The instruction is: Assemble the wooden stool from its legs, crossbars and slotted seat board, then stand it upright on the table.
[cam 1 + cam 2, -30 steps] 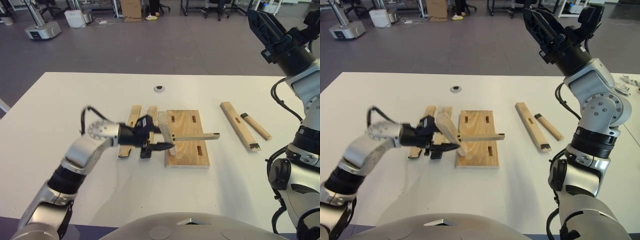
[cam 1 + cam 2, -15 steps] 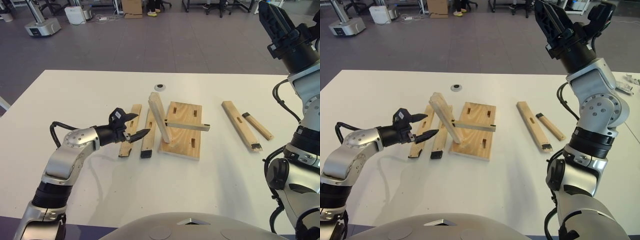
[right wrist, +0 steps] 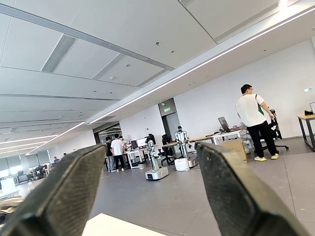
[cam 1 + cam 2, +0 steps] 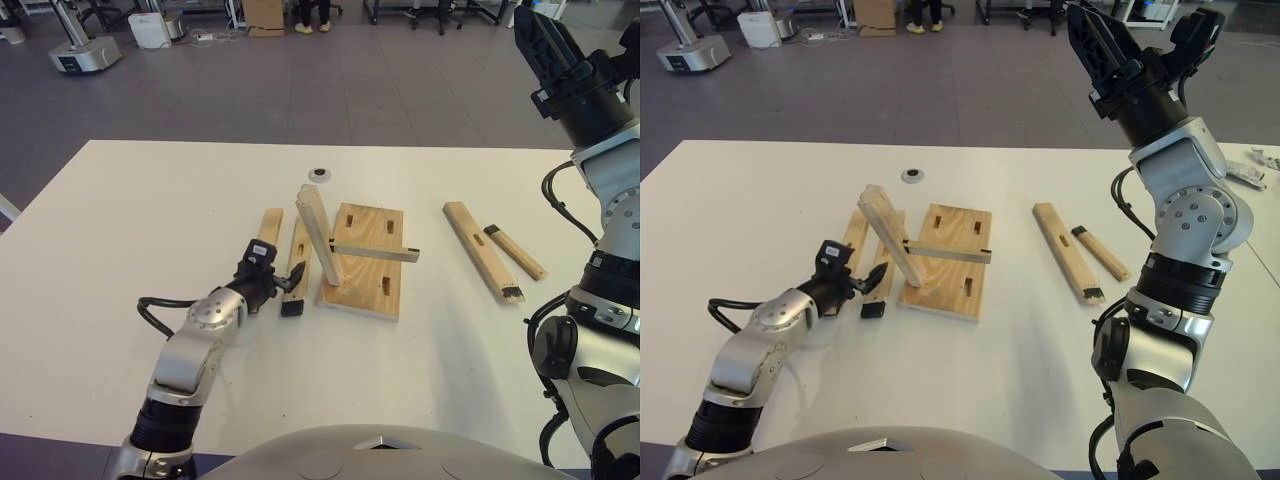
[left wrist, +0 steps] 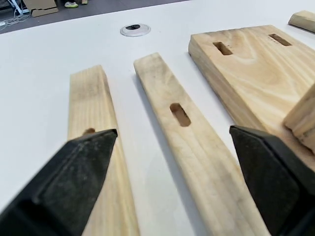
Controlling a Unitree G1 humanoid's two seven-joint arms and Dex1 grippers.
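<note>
Hovering low with jaws wide apart, left gripper, slotted leg flat on table between them, beside seat board, right gripper raised high, jaws apart.

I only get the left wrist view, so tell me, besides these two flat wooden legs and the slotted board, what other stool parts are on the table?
Observer: A long pale wooden leg and a short pale wooden crossbar lie side by side right of the pale slotted seat board.
Operator: Anything joined?
Observer: A tilted wooden leg stands at that board's left edge, a thin crossbar jutting from it.
Operator: Right gripper?
Observer: The right gripper is open, raised high on the right.
</note>
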